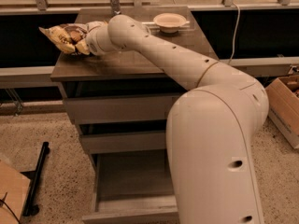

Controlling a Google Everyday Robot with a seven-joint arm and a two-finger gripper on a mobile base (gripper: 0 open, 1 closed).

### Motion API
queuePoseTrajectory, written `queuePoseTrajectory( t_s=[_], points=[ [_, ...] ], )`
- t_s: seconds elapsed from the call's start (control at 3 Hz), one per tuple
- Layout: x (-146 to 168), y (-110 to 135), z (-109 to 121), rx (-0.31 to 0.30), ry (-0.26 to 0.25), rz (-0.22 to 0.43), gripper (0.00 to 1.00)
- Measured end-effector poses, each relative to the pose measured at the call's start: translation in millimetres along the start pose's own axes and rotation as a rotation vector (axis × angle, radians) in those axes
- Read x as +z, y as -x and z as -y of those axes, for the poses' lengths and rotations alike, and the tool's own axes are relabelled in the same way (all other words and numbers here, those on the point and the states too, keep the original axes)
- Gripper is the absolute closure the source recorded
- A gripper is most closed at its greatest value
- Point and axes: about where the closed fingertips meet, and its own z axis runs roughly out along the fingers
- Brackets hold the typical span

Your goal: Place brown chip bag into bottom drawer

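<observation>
Gripper (80,45) opening at crinkly dark-brown chip bag with tan-yellow end (60,34); bag sticks out to its left, past the grey countertop (140,62) edge. Grey-brown flat-front bottom drawer (133,181) stands open well below, rightward. Small white bowl (170,21) off right.
</observation>
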Motion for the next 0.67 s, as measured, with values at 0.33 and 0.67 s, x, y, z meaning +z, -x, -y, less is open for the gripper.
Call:
queuePoseTrajectory(
  t_s=[0.33,0.67],
  points=[
    [0.0,0.0,0.0,0.000,0.000,0.000,0.33],
    [-0.1,0.0,0.0,0.000,0.000,0.000,0.09]
  ],
)
